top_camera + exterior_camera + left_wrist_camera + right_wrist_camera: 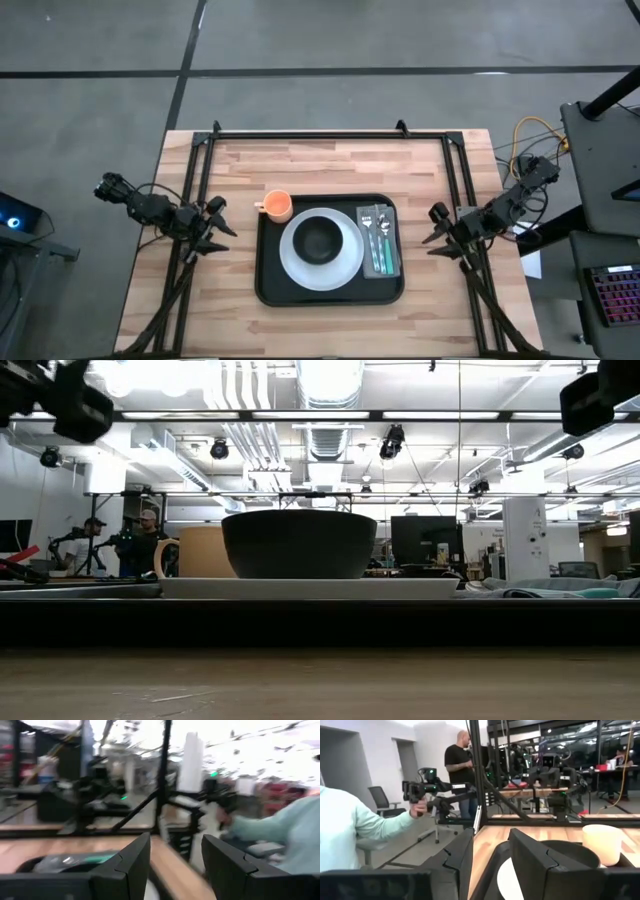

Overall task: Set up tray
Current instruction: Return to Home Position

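The black tray (268, 285) lies in the middle of the table. On it sits a white plate (345, 265) with a black bowl (320, 240) resting on it, also seen in the low view as the bowl (300, 545). A grey napkin (392, 262) with cutlery (378, 240) lies on the tray's right part. An orange cup (277, 206) stands at the tray's far left corner. My left gripper (222, 228) hovers left of the tray, open. My right gripper (437, 228) hovers right of the tray, open. Both point toward the tray.
A black frame (300, 133) runs along the table's far edge and down both sides. Bare wood lies on the near side of the tray (330, 330) and beyond it. A person's light sleeve (350, 827) shows beyond the table, the hand holding a hand-held gripper device (427, 790).
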Tool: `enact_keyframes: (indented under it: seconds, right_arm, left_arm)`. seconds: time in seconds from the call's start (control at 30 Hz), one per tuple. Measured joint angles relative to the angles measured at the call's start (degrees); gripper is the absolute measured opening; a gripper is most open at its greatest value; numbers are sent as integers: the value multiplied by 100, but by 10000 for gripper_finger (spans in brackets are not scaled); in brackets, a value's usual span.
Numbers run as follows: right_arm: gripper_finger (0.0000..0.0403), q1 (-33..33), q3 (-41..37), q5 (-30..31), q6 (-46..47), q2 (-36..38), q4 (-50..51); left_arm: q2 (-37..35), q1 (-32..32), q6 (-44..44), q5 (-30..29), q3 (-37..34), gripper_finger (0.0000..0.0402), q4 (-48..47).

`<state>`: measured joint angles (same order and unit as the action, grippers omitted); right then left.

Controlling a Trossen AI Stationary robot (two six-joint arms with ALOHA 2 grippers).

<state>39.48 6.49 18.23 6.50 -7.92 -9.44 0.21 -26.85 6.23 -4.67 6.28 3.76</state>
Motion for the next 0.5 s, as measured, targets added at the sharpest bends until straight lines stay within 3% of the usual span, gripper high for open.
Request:
enact_keyframes:
  seconds: [0.2,0.5]
  right_arm:
    - [116,0,-77,9,-8,4,-37]
    - [116,1,-599,-10,-369,236,-645]
  left_arm:
    - [0,0,46,-1194,-4,159,-316]
    - [0,-2,-115,-1215,-4,159,-320]
